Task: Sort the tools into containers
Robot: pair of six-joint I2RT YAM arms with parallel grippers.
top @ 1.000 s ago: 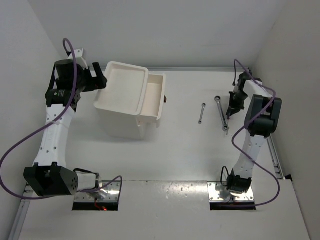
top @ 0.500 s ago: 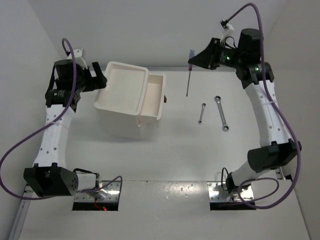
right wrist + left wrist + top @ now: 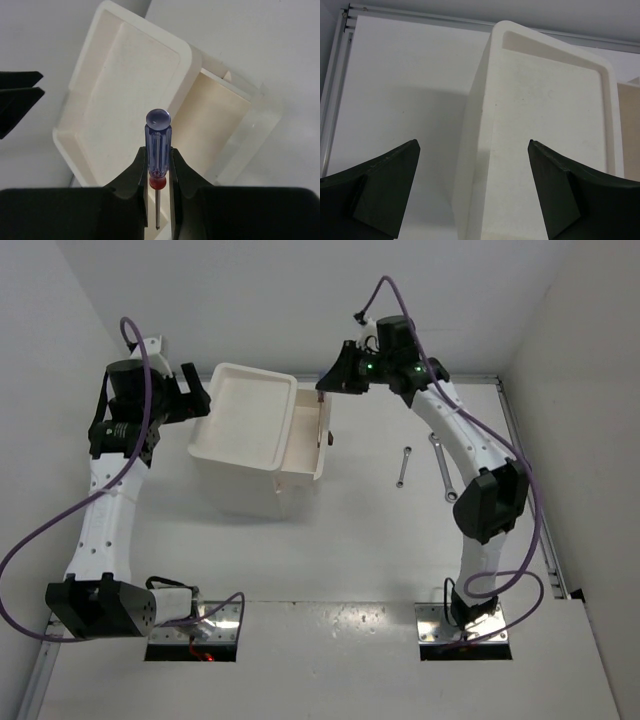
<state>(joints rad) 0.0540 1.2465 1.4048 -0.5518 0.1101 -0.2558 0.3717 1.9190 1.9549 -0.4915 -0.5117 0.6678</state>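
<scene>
The white drawer unit (image 3: 245, 430) stands at the back left with its top drawer (image 3: 308, 435) pulled out to the right. My right gripper (image 3: 322, 390) is shut on the slim blue-handled screwdriver (image 3: 158, 140) and holds it above the open drawer (image 3: 215, 125), shaft hanging down. My left gripper (image 3: 200, 400) is open and empty at the unit's left edge (image 3: 545, 125), with one finger (image 3: 385, 185) on each side of that edge. Two silver wrenches (image 3: 402, 466) (image 3: 443, 466) lie on the table to the right. The green-handled screwdriver and the yellow-handled pliers are out of view.
A dark knob (image 3: 329, 438) sticks out of the open drawer's front. White walls close in the table at the back and both sides. A metal rail (image 3: 540, 530) runs along the right edge.
My right arm rose from beside the wrenches with the blue screwdriver and swung left across the table to above the open drawer. My left arm has barely moved.
</scene>
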